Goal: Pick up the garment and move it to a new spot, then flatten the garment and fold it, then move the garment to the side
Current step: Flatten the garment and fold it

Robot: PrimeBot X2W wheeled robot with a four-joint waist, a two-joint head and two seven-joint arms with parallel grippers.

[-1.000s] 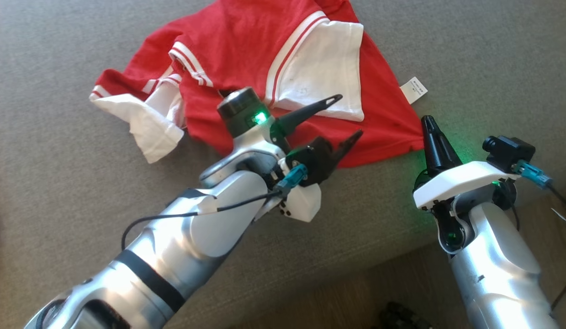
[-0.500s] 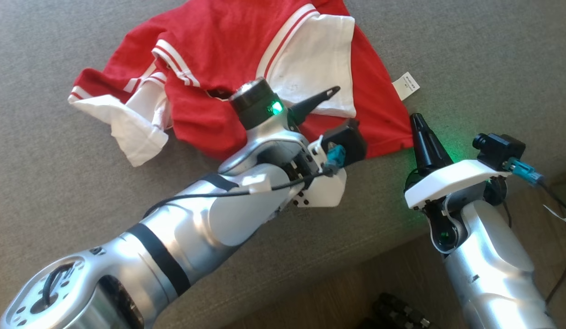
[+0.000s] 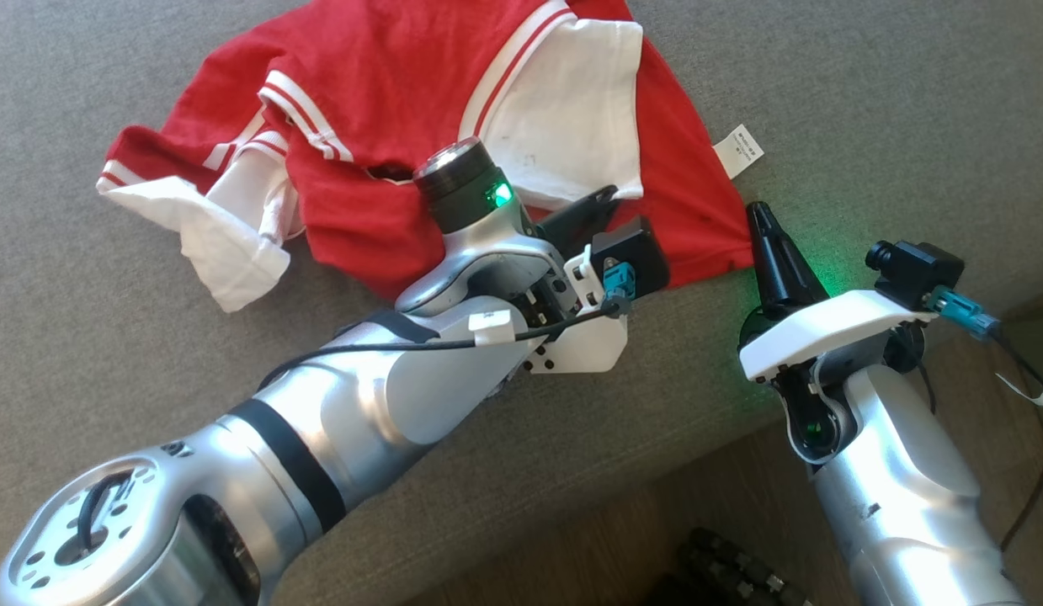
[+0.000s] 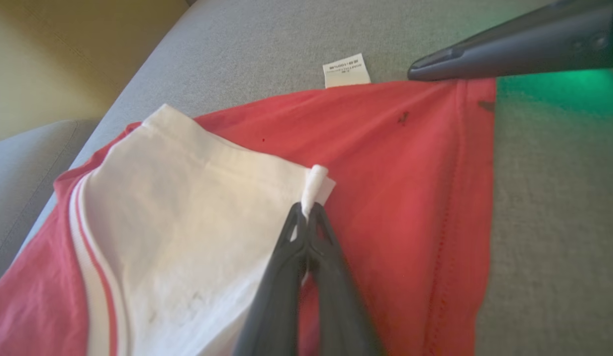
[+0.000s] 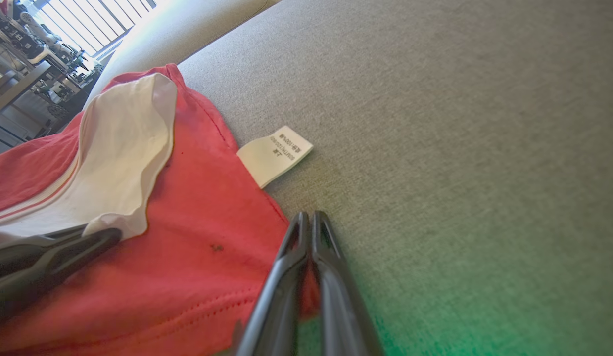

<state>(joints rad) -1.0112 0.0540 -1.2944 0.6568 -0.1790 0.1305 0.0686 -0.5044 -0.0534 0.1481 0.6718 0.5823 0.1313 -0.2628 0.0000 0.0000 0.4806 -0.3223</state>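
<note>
Our red T-shirt (image 3: 386, 93) lies rumpled on the grey cushion (image 3: 866, 101), near its front edge, and it is nowhere near flat. At the far left, one sleeve (image 3: 226, 244) is bunched up and turned over on itself, with its striped cuff twisted beside the neckline. Toward the middle, the other white sleeve (image 4: 187, 207) is flopped across the red body instead of lying out to the side. Our left gripper (image 4: 305, 210) has its fingers clenched on the outer corner of that sleeve, and a small roll of white cloth pokes out past the tips. Further right, the care label (image 5: 274, 154) sticks out from the side seam onto the bare cushion. Just beyond it, our right gripper (image 5: 308, 217) is pinched closed on the hem corner (image 4: 477, 91), with red cloth caught between the fingers.

We judge that we are only at the start of the flattening step, with two grasps made and nothing spread out yet. Whether the move to a new spot is already done, we cannot tell. The flattening itself, the folding and the final move to the side all appear left to do.
</note>
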